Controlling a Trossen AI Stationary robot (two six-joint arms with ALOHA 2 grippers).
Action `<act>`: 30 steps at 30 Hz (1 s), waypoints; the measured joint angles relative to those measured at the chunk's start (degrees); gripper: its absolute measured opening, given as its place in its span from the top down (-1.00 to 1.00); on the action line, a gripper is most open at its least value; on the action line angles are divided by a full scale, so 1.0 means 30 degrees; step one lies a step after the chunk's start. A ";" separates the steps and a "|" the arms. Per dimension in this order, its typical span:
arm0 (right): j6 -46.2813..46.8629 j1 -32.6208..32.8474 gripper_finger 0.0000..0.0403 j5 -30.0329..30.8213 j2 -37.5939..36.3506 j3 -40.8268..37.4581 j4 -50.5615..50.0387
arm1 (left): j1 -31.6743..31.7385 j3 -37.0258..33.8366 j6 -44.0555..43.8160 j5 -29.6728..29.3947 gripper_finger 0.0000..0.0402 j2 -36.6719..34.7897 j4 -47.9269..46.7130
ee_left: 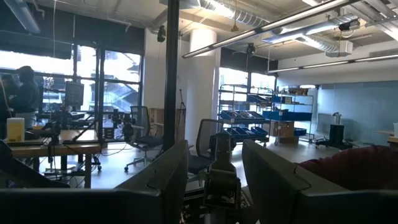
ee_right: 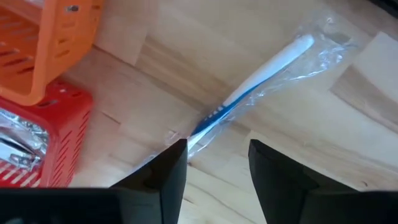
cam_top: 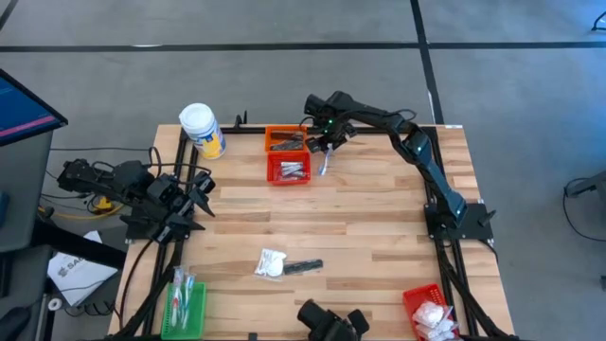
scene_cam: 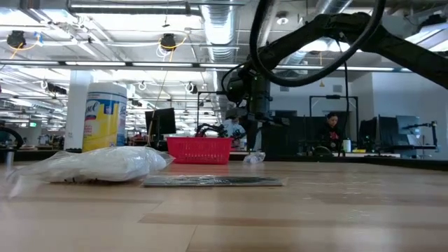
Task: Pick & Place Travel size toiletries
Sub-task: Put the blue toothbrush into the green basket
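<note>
A blue-and-white stick in a clear plastic wrapper (ee_right: 261,74) lies on the table (cam_top: 379,227) beside the far red basket (cam_top: 289,169); in the high view it shows as a pale stick (cam_top: 325,164). My right gripper (ee_right: 217,162) is open and hovers over it. The far red basket holds silver foil sachets (ee_right: 15,140), and the orange basket (cam_top: 284,140) behind it holds dark tubes. A white packet (cam_top: 271,263) and a dark slim tube (cam_top: 305,267) lie flat mid-table. My left gripper (ee_left: 214,180) is open, parked above the table's left side (cam_top: 180,204). My right gripper stands open over the wrapped stick, pointing almost straight down. The wrapper reaches the tip of one finger (ee_right: 174,165). I cannot tell whether it touches. The stick lies flat on the table.
A big white jar with a yellow label (cam_top: 202,130) stands at the far left corner. A green basket (cam_top: 185,305) with clear sticks sits at the near left, and a second red basket (cam_top: 431,308) with white packets at the near right. A dark camera mount (cam_top: 331,322) sits at the near edge.
</note>
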 joint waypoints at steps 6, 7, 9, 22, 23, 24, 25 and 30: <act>-0.0302 -0.0090 0.27 -0.0051 0.0000 0.0000 0.0113 | 0.0000 0.0000 0.0000 0.0000 0.27 0.0004 -0.0015; -0.0866 -0.0111 0.29 -0.0051 0.0000 0.0000 0.0237 | 0.0000 0.0000 0.0000 0.0000 0.27 0.0003 -0.0015; -0.2799 -0.0154 0.33 -0.0036 0.0000 0.0000 0.0369 | 0.0000 0.0000 0.0000 0.0000 0.27 0.0000 -0.0015; -2.2832 0.1369 0.66 0.5417 -0.0029 0.0000 -0.1250 | 0.0000 0.0000 0.0007 -0.0007 0.27 0.0001 -0.0015; -2.3787 0.1581 0.67 0.6585 -0.0029 0.0000 -0.1242 | 0.0000 0.0000 0.0007 -0.0002 0.27 0.0007 -0.0015; -2.4523 0.1784 0.69 0.7766 -0.0029 0.0000 -0.1077 | 0.0000 0.0000 0.0007 -0.0001 0.27 0.0001 -0.0019; -2.5100 0.1970 0.70 0.8854 -0.0029 0.0000 -0.0905 | 0.0000 0.0000 0.0007 -0.0004 0.27 0.0000 -0.0016; -2.6288 0.2582 0.75 1.0484 -0.0029 0.0000 0.0201 | 0.0000 0.0000 0.0007 -0.0007 0.27 0.0007 -0.0029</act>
